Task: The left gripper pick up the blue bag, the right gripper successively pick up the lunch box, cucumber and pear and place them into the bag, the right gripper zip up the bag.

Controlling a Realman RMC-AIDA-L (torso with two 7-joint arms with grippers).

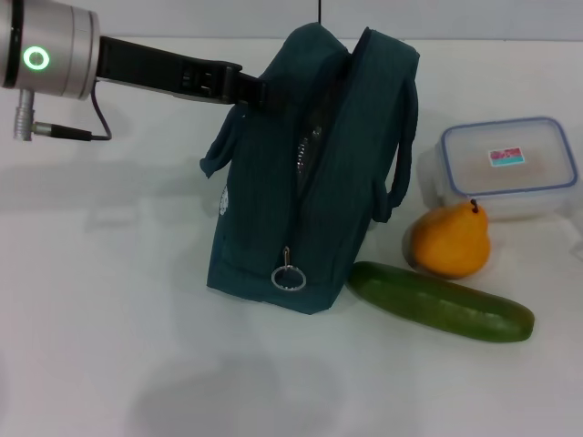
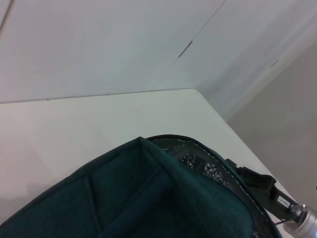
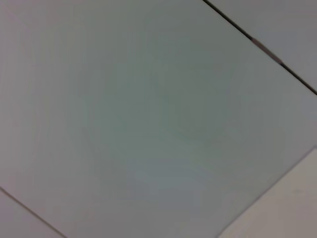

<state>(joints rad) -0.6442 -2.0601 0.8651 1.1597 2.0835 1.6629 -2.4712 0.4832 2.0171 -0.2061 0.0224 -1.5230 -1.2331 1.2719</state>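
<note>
No wording can be read anywhere: the lunch box (image 1: 508, 168) near the worktop's right edge bears a small red and blue sticker (image 1: 506, 157) on its lid, but its print is too small to make out.

Bright even overhead light; soft shadows on table (image 1: 109, 346); right wrist view blurred.

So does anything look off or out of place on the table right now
Only the blue bag stands out: it is tilted, leaning toward the pear, with the left gripper at its upper edge. Its zipper is open, showing silver lining. The lunch box is closed, the cucumber lies flat. Nothing is spilled or damaged.
</note>
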